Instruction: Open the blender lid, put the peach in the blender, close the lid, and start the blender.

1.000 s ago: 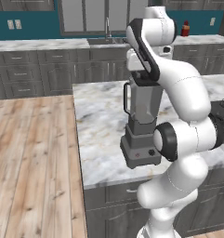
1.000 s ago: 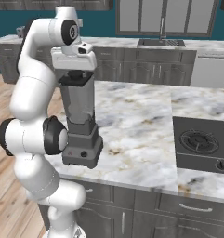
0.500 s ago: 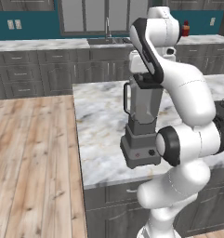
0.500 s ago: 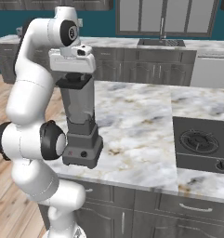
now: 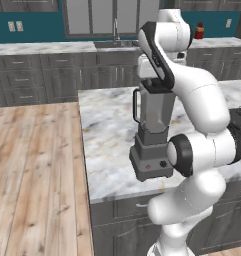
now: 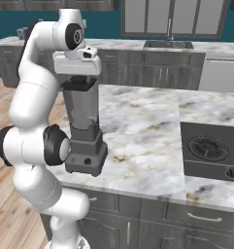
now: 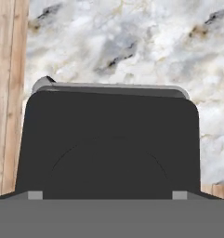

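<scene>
The blender (image 5: 152,131) stands near the front edge of the marble island, its dark base with knob and red button (image 6: 84,159) facing the robot. The blender lid (image 6: 79,85) sits on the jar's rim and looms large and black in the hand view (image 7: 111,139). My gripper (image 6: 78,78) hangs straight down right on top of the lid. In the hand view its two pale pads (image 7: 35,195) show wide apart at the lid's near edge, so it looks open (image 7: 108,195). The peach is out of view.
The marble island (image 5: 107,125) stretches behind and to the right of the blender. A cooktop (image 6: 210,151) is set into its right part. A sink (image 6: 168,44) sits in the back counter. Wood floor (image 5: 32,165) lies to the left.
The hand has sunk a little lower onto the lid and the elbow has shifted slightly. The blender has not moved.
</scene>
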